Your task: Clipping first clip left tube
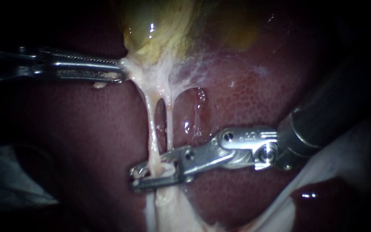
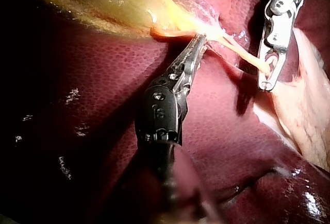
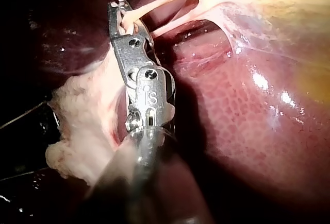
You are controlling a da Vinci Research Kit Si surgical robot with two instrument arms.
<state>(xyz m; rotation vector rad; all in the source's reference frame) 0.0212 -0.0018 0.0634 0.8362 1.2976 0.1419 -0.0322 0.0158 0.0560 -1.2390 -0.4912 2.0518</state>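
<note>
Right instrument [image 1: 136,178], jaws around left tube [image 1: 152,129]

The left instrument [image 1: 120,72] and right instrument [image 1: 151,176] are bright polished metal. The liver [image 1: 245,99] is wet, glossy and finely speckled, the gallbladder [image 1: 159,25] slick and shiny, the left tube [image 1: 150,124] moist and stringy.

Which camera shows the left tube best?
The endoscope view: the left tube runs fully visible from the gallbladder down between the jaws of the right instrument. Wrist views show only shorter, slanted stretches.
</note>
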